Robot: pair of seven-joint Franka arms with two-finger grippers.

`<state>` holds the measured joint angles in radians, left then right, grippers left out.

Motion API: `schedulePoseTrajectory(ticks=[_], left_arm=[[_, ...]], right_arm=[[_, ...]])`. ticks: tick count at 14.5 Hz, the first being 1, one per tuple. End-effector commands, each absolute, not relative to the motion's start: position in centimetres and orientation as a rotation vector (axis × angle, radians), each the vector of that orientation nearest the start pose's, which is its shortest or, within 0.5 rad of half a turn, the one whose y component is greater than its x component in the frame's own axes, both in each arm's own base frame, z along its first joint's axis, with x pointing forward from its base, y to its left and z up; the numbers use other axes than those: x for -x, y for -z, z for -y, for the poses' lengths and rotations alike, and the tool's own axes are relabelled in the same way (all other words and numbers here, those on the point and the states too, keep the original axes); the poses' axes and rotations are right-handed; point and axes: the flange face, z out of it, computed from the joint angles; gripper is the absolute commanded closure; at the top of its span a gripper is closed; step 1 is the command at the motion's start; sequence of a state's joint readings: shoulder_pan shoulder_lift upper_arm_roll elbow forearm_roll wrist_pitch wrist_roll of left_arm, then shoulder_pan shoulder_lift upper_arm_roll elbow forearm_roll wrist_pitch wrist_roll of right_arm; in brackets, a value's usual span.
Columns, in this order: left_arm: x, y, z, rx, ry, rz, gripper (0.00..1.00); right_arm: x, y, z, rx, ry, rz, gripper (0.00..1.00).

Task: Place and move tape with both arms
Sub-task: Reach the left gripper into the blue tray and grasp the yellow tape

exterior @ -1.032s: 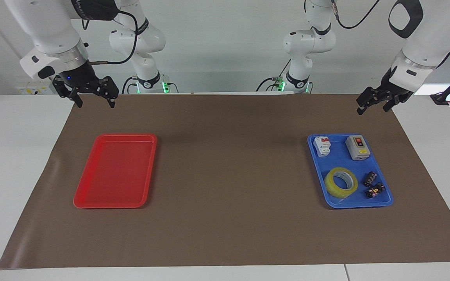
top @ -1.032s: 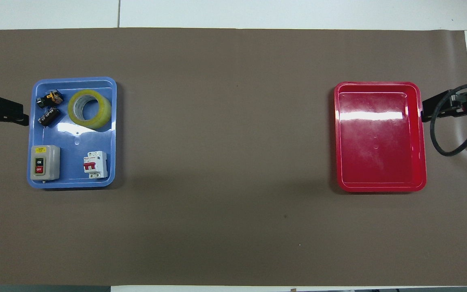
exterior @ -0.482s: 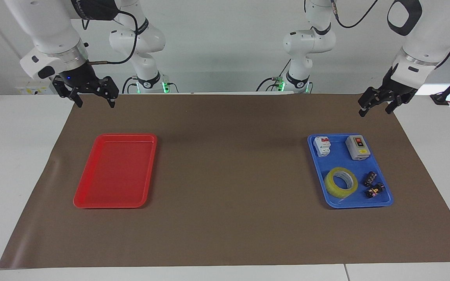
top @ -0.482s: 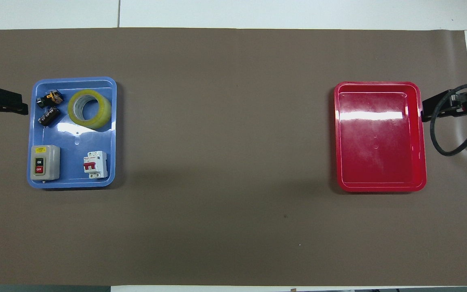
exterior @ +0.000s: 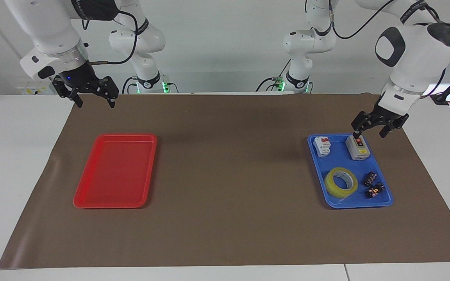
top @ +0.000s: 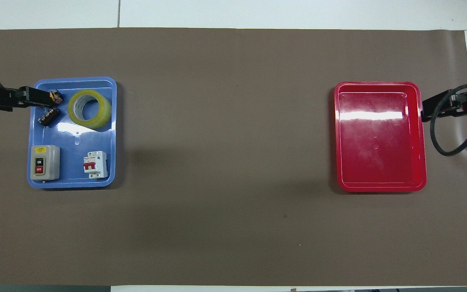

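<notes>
tape (exterior: 341,182) was seen lying in blue tray (exterior: 383,202) | left gripper (exterior: 368,132) was held over the tray, fingers apart, empty | right gripper (exterior: 92,97) was raised near red tray (exterior: 92,203), fingers apart, empty

Two trays: one red (exterior: 115,171), one blue (exterior: 381,201). One tape roll (exterior: 340,182), two switch units (exterior: 357,148), two small black parts (exterior: 370,178).
</notes>
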<state>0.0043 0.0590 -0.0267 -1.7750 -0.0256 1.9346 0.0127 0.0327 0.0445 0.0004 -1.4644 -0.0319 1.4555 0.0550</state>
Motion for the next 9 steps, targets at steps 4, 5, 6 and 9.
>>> schedulePoseTrajectory(ticks=[4,5,6,9], left_arm=[[-63.0,-43.4,0.7,3.177,0.201,-0.045,0.00],[-63.5,-42.1,0.5,3.175,0.214,-0.050,0.00],[-64.0,-40.7,0.3,3.174,0.214,-0.053,0.00],[-64.6,-37.8,-1.8,3.169,0.201,-0.077,0.00]], right_arm=[[-55.3,-64.1,-1.3,3.156,-0.065,-0.016,0.00],[-55.4,-64.0,-1.3,3.156,-0.067,-0.016,0.00],[-55.4,-64.0,-1.3,3.156,-0.067,-0.016,0.00],[-55.4,-64.0,-1.3,3.157,-0.067,-0.014,0.00]])
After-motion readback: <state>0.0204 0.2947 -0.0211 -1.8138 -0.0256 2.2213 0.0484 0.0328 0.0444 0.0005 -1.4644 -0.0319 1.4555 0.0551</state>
